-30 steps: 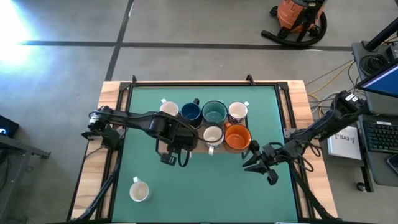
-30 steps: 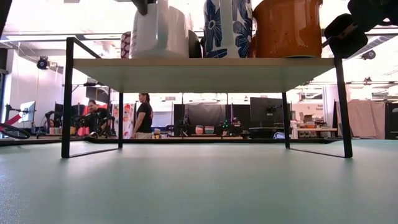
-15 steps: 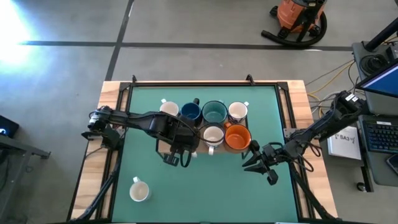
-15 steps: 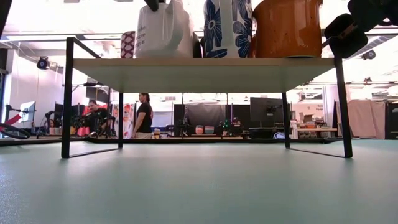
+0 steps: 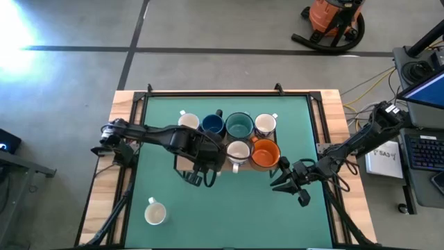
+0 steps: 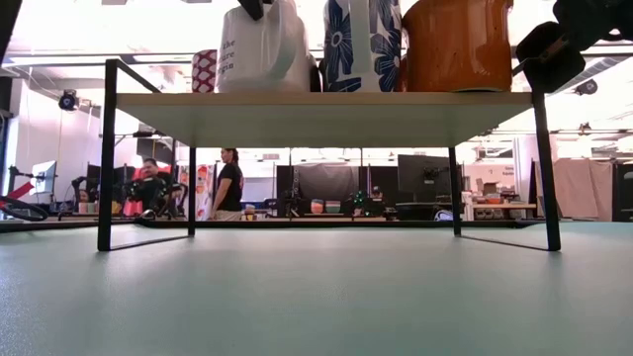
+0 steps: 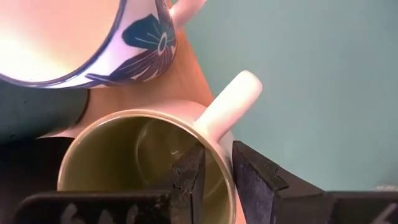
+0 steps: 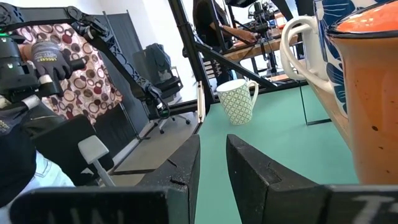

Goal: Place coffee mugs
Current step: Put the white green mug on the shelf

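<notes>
High view: the left gripper (image 5: 201,169) sets a cream mug (image 7: 149,155) on the raised shelf (image 5: 182,165) beside the patterned mug (image 5: 238,151). Left wrist view: its fingers pinch the mug's rim, steadying it upright. Right wrist view: the right gripper (image 8: 211,163) waits empty, slightly parted, near the orange mug (image 8: 367,93). Low view: green table (image 6: 316,297), workshop behind.

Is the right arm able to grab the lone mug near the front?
Probably not easily. The lone mug sits on the left side, far from the right tool, though bare mat lies between.
</notes>
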Robot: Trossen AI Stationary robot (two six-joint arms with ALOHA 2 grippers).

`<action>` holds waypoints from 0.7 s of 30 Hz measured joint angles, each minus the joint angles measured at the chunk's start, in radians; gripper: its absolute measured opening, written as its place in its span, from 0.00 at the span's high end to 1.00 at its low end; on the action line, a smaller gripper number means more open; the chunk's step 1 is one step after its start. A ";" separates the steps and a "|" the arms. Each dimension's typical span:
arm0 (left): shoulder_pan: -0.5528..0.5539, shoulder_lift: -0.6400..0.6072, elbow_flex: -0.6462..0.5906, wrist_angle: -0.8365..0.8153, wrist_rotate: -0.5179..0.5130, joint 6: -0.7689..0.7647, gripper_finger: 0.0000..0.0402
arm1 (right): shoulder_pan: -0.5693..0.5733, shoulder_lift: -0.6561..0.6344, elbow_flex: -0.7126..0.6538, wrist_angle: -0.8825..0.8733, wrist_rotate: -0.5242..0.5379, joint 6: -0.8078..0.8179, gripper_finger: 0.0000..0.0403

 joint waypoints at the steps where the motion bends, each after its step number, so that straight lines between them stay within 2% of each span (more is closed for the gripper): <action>1: 0.000 0.006 0.001 0.000 0.000 0.004 0.85 | 0.000 0.000 0.000 0.000 0.000 0.000 0.83; 21: 0.004 0.020 0.001 0.024 0.001 0.073 0.85 | 0.000 0.000 0.000 0.000 0.000 0.000 0.83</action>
